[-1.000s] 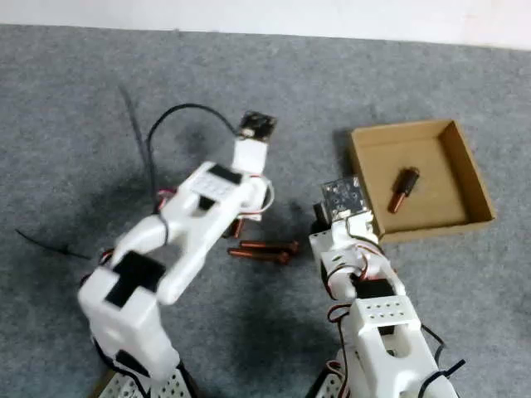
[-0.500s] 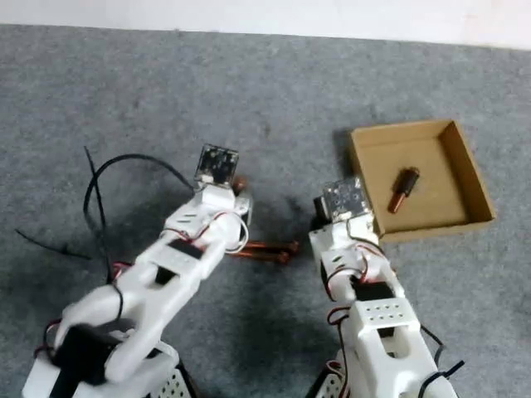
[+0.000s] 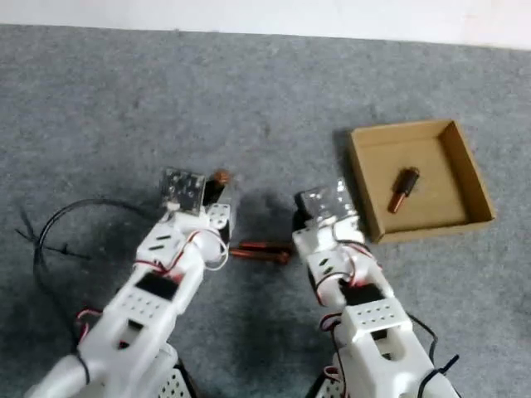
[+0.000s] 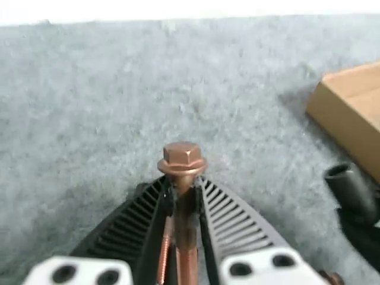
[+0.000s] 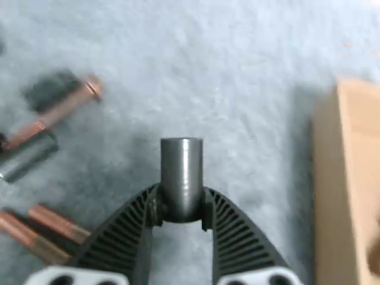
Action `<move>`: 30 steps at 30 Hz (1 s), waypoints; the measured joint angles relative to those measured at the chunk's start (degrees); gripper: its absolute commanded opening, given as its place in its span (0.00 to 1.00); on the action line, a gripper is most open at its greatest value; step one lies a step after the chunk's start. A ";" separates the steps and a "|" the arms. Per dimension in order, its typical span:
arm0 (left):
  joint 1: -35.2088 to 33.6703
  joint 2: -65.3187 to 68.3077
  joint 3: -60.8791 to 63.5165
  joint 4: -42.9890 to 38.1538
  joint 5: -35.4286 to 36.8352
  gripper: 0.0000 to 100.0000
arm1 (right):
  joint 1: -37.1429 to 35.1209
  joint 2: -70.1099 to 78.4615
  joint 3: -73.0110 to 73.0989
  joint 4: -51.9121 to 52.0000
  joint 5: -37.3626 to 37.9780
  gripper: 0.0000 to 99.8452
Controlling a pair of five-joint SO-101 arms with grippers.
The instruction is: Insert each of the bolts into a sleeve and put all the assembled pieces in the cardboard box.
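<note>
My left gripper (image 4: 184,185) is shut on a copper bolt (image 4: 181,159), whose hex head sticks out past the fingertips. In the high view that bolt's head (image 3: 221,177) shows just beyond the left arm's camera. My right gripper (image 5: 181,209) is shut on a dark sleeve (image 5: 181,175), which points outward, and the left wrist view shows this sleeve (image 4: 349,185) near the box. Two loose copper bolts (image 3: 261,250) lie on the carpet between the arms. The cardboard box (image 3: 469,170) at the right holds one assembled piece (image 3: 404,189).
Grey carpet (image 3: 274,91) covers the table, with open room at the back and left. A black cable (image 3: 58,228) loops beside the left arm. The box wall (image 5: 356,178) is close to the right gripper.
The left arm has drawn back and to the left with the bolt, rising away from the carpet. The right arm has shifted a little left with its sleeve.
</note>
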 measured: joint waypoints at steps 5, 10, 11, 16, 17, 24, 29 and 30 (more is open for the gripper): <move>-0.26 -10.55 4.92 0.00 0.00 0.00 | -2.11 0.09 2.11 -8.09 0.00 0.00; -1.49 -18.99 8.00 0.00 0.00 0.00 | -3.34 0.09 2.11 -9.85 0.00 0.00; -1.49 -20.48 8.44 0.00 0.00 0.00 | -3.87 0.09 2.11 -10.02 0.00 0.00; -3.34 -27.78 10.99 0.00 5.89 0.00 | -7.82 0.09 2.20 -10.11 3.52 0.00; -4.57 -29.54 11.34 0.00 8.44 0.00 | -8.97 0.09 2.46 -10.20 5.19 0.00; -10.55 -39.12 11.96 0.00 23.82 0.01 | -13.63 0.00 7.91 -18.46 10.37 0.00; -9.49 -41.23 11.96 1.76 25.41 0.01 | -13.89 0.00 8.97 -25.93 10.73 0.00; -8.62 -41.32 11.96 2.29 25.49 0.01 | -13.89 0.00 9.05 -27.16 10.73 0.00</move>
